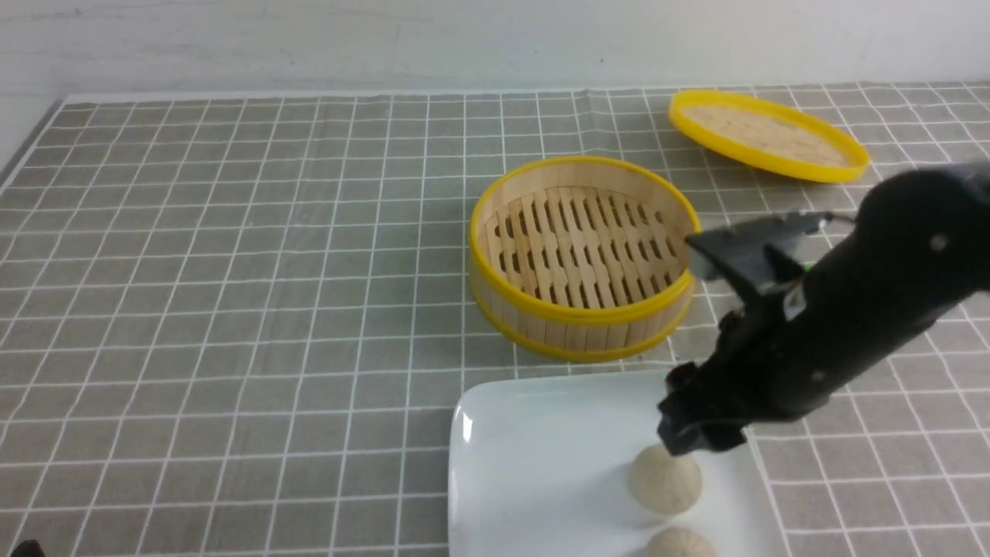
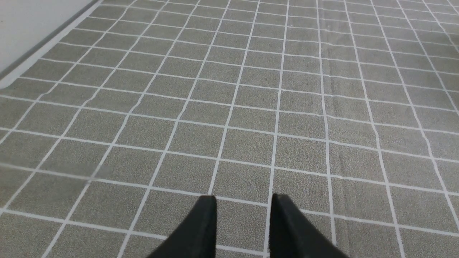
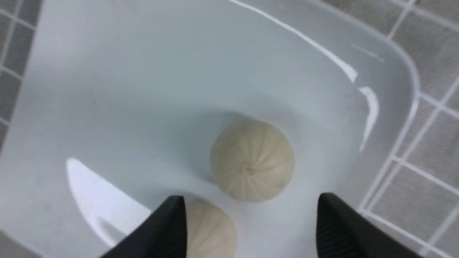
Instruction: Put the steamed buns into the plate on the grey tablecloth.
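The right gripper (image 3: 251,198) points down over the right part of the plate (image 1: 534,456), its two black fingers (image 3: 165,229) spread wide and holding nothing. In the right wrist view a steamed bun (image 3: 252,160) sits on the white glaze in the gap between the fingers, clear of both, with fine creases running out from a small knot at its crown. From the front, the fingertips hang just above this bun, and I cannot tell whether they brush its top.

A second bun (image 3: 211,229) lies just beside the first, on the robot's side of it, with a thin strip of plate showing between the two. One finger partly hides it in the wrist view, and the front view's lower edge cuts it off. Both buns rest inside the plate's shallow rim.

The plate lies flat on the grey tablecloth (image 1: 232,271) at the near edge of the scene. Just behind it stands the bamboo steamer basket (image 1: 576,329), yellow-rimmed and upright, with its slatted floor fully in sight. The basket and plate are close but apart. Farther back and to the right, well apart from the basket, the round yellow-rimmed lid (image 1: 766,135) rests on the cloth.

The left gripper (image 2: 244,201) hovers over bare cloth far off to the left, its fingers a narrow gap apart with nothing between them.
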You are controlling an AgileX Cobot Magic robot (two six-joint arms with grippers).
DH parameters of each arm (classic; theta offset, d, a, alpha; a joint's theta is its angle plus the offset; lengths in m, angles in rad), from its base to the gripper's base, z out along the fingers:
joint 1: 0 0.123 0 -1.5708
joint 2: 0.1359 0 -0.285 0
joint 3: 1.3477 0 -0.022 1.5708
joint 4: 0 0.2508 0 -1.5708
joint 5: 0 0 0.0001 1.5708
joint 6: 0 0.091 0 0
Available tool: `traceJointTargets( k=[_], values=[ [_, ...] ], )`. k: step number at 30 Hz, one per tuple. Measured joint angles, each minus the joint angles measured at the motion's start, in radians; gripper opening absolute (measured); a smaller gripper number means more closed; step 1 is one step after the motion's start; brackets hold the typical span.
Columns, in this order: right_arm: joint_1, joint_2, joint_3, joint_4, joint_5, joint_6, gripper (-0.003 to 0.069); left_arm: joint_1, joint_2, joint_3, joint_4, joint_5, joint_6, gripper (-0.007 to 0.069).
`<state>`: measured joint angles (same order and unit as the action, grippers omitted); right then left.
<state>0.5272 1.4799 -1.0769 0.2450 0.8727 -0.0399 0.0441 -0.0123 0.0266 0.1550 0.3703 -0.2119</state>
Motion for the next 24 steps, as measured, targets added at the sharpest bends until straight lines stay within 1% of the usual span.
traceJointTargets(
  k=[1, 2, 3, 4, 6, 7, 8, 9, 10, 11, 13, 14, 15, 16, 17, 18, 20, 24],
  values=[
    [0.0, -0.008, -0.012, -0.01, 0.022, 0.0, 0.046, 0.0, 0.0, 0.0, 0.0, 0.0, 0.0, 0.0241],
    [0.0, -0.04, -0.035, -0.027, 0.064, 0.0, 0.0435, 0.0, 0.0, 0.0, 0.0, 0.0, 0.0, 0.0241],
    [0.0, -0.101, -0.065, -0.052, 0.122, 0.0, 0.0387, 0.0, 0.0, 0.0, 0.0, 0.0, 0.0, 0.0241],
    [0.0, -0.16, -0.077, -0.079, 0.175, 0.0, 0.0319, 0.0, 0.0, 0.0, 0.0, 0.0, 0.0, 0.0241],
    [0.0, -0.267, -0.076, -0.111, 0.22, 0.001, 0.0219, 0.0, 0.0, 0.0, 0.0, 0.0, 0.0, 0.0241],
    [0.0, -0.278, -0.074, -0.114, 0.228, 0.003, 0.0196, 0.0, 0.0, 0.0, 0.0, 0.0, 0.0, 0.0241],
    [0.0, -0.324, -0.067, -0.13, 0.238, 0.009, 0.015, 0.0, 0.0, 0.0, 0.0, 0.0, 0.0, 0.0241],
    [0.0, -0.435, -0.036, -0.151, 0.238, 0.021, 0.0053, 0.0, 0.0, 0.0, 0.0, 0.0, 0.0, 0.0241],
    [0.0, -0.448, -0.032, -0.155, 0.235, 0.024, 0.0043, 0.0, 0.0, 0.0, 0.0, 0.0, 0.0, 0.0241],
    [0.0, -0.554, 0.022, -0.162, 0.203, 0.033, -0.0004, 0.0, 0.0, 0.0, 0.0, 0.0, 0.0, 0.0241],
    [0.0, -0.69, 0.127, -0.148, 0.095, 0.054, -0.0015, 0.0, 0.0, 0.0, 0.0, 0.0, 0.0, 0.0241],
    [0.0, -0.703, 0.14, -0.148, 0.095, 0.056, -0.0015, 0.0, 0.0, 0.0, 0.0, 0.0, 0.0, 0.0241],
    [0.0, -0.816, 0.262, -0.101, -0.074, 0.066, -0.0015, 0.0, 0.0, 0.0, 0.0, 0.0, 0.0, 0.0241],
    [0.0, -0.865, 0.319, -0.082, -0.147, 0.066, -0.0015, 0.0, 0.0, 0.0, 0.0, 0.0, 0.0, 0.0241],
    [0.0, -0.874, 0.346, -0.077, -0.164, 0.066, -0.0015, 0.0, 0.0, 0.0, 0.0, 0.0, 0.0, 0.0241],
    [0.0, -0.922, 0.431, -0.053, -0.281, 0.052, -0.0015, 0.0, 0.0, 0.0, 0.0, 0.0, 0.0, 0.0241],
    [0.0, -0.961, 0.51, -0.043, -0.362, 0.025, -0.0015, 0.0, 0.0, 0.0, 0.0, 0.0, 0.0, 0.0241],
    [0.0, -1.013, 0.589, -0.036, -0.411, -0.001, -0.0012, 0.0, 0.0, 0.0, 0.0, 0.0, 0.0, 0.0241]
  ],
)
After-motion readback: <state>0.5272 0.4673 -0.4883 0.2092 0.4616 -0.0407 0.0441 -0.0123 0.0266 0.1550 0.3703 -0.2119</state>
